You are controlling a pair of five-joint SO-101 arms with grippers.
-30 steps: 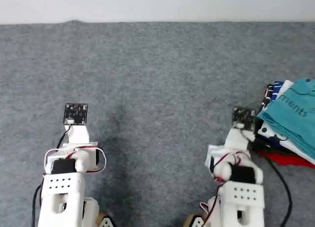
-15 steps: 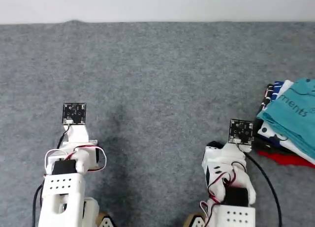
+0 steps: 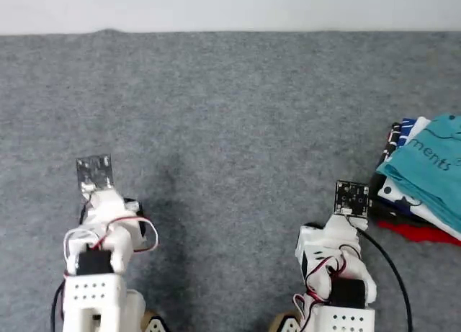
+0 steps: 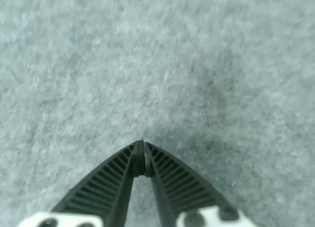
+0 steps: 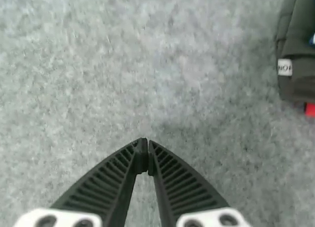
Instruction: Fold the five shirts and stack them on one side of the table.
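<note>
A stack of folded shirts (image 3: pixel 425 181) lies at the table's right edge, with a teal shirt (image 3: pixel 432 166) on top, white and dark blue ones under it and a red one (image 3: pixel 414 232) at the bottom. A dark shirt edge (image 5: pixel 297 49) of the stack lies close by my right gripper. My right gripper (image 5: pixel 143 147) is shut and holds nothing, just left of the stack over the grey cloth. My left gripper (image 4: pixel 143 148) is shut and holds nothing, over bare cloth at the near left. Both arms (image 3: pixel 97 224) (image 3: pixel 335 253) sit folded back near the front edge.
Grey felt-like cloth (image 3: pixel 230 109) covers the table. A white wall strip (image 3: pixel 230 8) runs along the far edge. The middle and left of the table offer free room.
The right arm pulled back from the shirt stack toward its base. The left arm's wrist swung slightly to the left. The stack has stayed in place.
</note>
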